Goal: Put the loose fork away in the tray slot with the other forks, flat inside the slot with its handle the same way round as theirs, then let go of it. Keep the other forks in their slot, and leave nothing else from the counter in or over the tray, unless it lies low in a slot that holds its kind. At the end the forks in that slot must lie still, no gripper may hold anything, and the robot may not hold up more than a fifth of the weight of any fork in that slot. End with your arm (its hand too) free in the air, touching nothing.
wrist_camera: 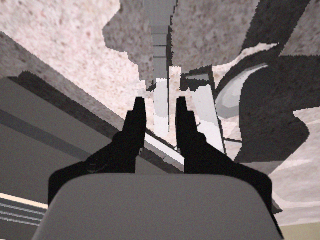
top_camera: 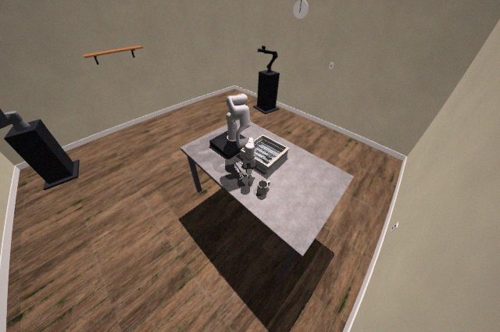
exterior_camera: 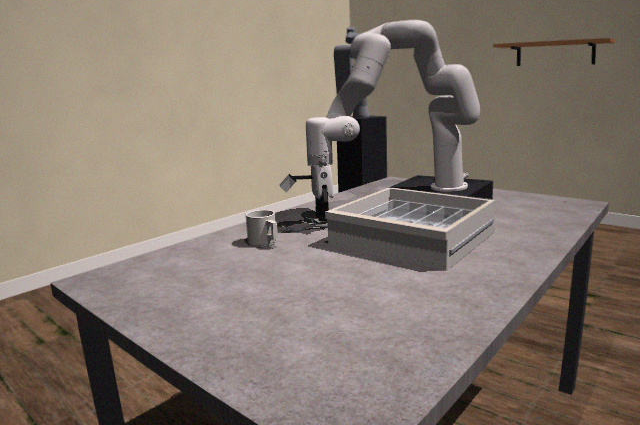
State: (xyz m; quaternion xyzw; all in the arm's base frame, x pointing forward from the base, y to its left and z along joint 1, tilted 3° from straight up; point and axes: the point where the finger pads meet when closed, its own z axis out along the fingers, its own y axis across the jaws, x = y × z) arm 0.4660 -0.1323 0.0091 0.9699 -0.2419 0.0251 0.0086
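— While my gripper hangs low over the table just beside the tray, it is part-open and grips nothing. The loose fork lies flat on the table, and its handle runs up between my two fingers.

— State the main hazard.

— Wrong pick-up. A spoon and a second flat piece, kind unclear, lie close beside the fork on my right. If I close off-centre, the right finger could catch that neighbour or push it aside.

— Second hazard?

— Thin, flat handle. If I close too high, the pads could slide over it and shut on nothing. If I close too low, the tips press on the table.

— And near the tray?

— Its wall stands close on my left. A lift that is too shallow could knock the fork against the rim and twist it in the grip. A twisted fork would then enter the slot tilted, or the wrong way round.

— Can the handle direction be confirmed?

— Not from here. The forks in the tray are too small to read in the exterior view. The mug stands apart and is, in my judgement, no obstacle.
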